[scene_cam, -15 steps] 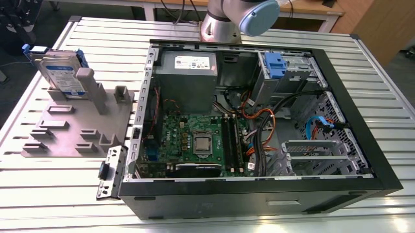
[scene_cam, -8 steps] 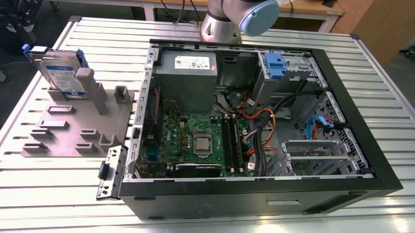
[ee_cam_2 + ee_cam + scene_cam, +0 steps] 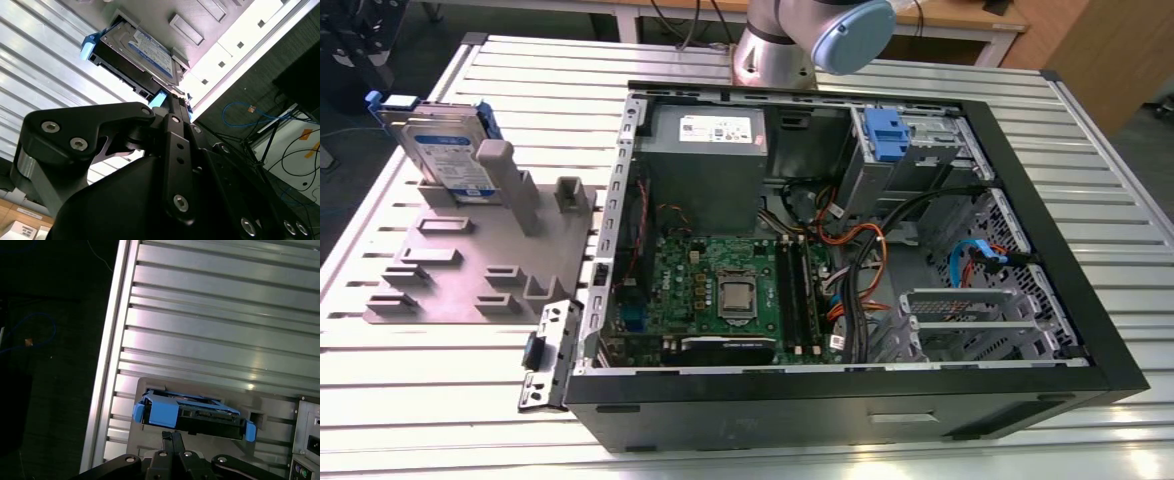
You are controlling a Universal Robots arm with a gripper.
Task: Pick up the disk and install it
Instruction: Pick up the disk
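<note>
A ribbed metal table [image 3: 427,400] carries an open computer case [image 3: 827,400] and, on the exterior view's left, a grey fixture plate [image 3: 467,270]. The disk [image 3: 440,145] stands on edge in a holder on that plate, well apart from the case, with nothing touching it. In the first wrist view the end effector [image 3: 172,434] points toward the disk [image 3: 192,412], its fingers seemingly pressed together and holding nothing. The second wrist view shows the disk's [image 3: 145,50] labelled face beyond the finger linkage. The task looks barely begun: the disk is neither grasped nor lifted, and installing it in the case is not yet done.
</note>
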